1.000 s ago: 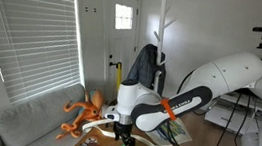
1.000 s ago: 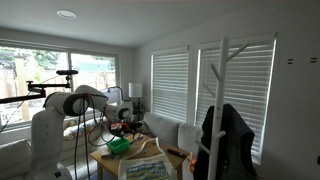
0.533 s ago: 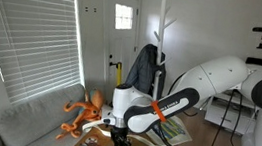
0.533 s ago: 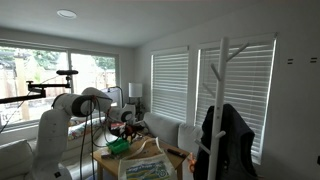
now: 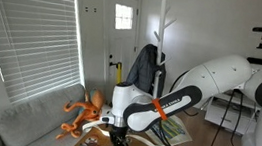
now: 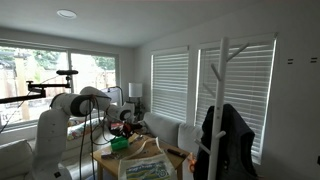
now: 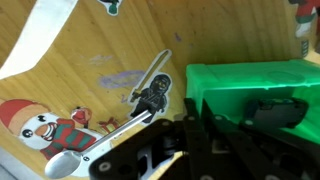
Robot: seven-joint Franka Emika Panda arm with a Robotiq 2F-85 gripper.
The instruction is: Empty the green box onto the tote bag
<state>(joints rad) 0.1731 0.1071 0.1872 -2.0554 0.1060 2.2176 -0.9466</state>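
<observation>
The hand (image 5: 116, 144) is lowering onto the green box (image 7: 245, 80), its gripper already closed and clamping it.

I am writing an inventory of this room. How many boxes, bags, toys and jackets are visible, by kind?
Green box: 1
Tote bag: 1
Octopus toy: 1
Jacket: 1
Total: 4

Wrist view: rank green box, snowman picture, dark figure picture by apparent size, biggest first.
1. green box, clearly largest, though nearest the camera.
2. snowman picture, cropped by the frame edge.
3. dark figure picture, somewhat smaller than the snowman.
</observation>
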